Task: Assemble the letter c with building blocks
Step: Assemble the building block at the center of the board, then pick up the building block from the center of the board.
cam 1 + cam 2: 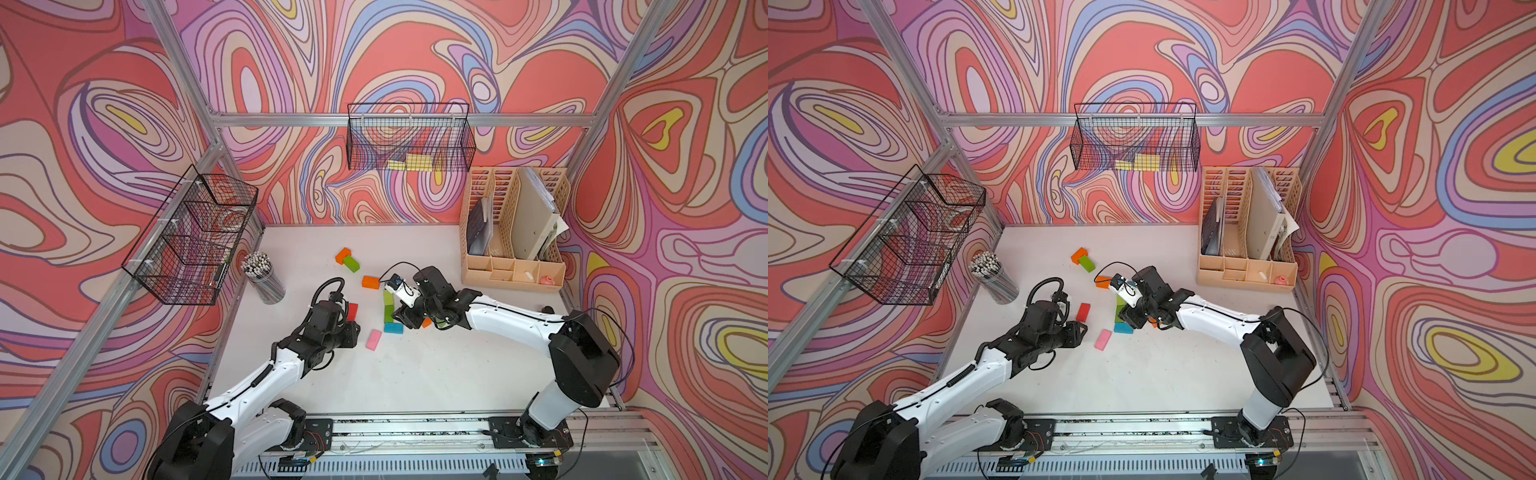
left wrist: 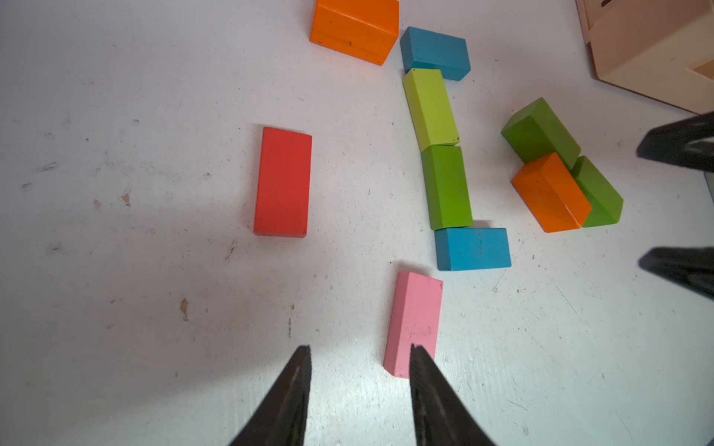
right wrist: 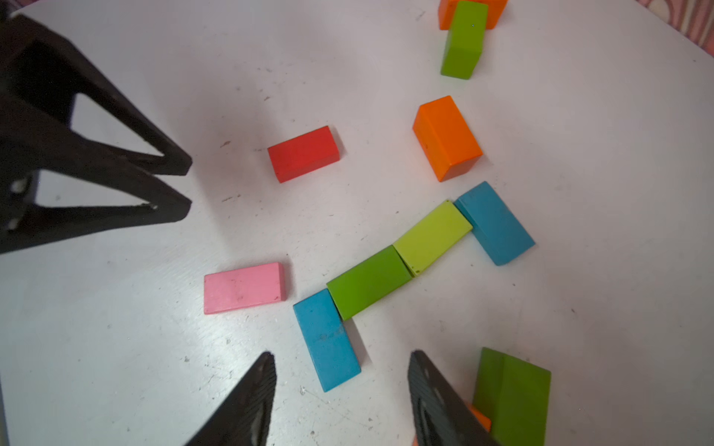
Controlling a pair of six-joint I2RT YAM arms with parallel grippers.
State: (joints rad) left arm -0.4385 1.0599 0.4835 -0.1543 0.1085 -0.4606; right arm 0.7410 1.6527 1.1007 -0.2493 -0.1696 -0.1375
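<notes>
Four building blocks touch end to end: a blue one (image 2: 434, 52), a lime one (image 2: 430, 108), a dark green one (image 2: 446, 187) and a second blue one (image 2: 471, 249), whose two blue ends turn the same way. A pink block (image 2: 415, 320) and a red block (image 2: 283, 181) lie flat beside them. My left gripper (image 2: 359, 349) is open and empty, one fingertip over the pink block's end. My right gripper (image 3: 342, 353) is open, with the near blue block's (image 3: 328, 340) end between its fingers, untouched. Two green blocks (image 3: 510, 394) and an orange one (image 2: 550, 193) lean together by the right gripper (image 1: 405, 318).
A loose orange block (image 1: 370, 281) and an orange-green pair (image 1: 347, 258) lie further back. A cup of pencils (image 1: 264, 276) stands at the left. A beige desk organiser (image 1: 513, 232) fills the back right corner. Wire baskets (image 1: 409, 137) (image 1: 195, 237) hang on the walls.
</notes>
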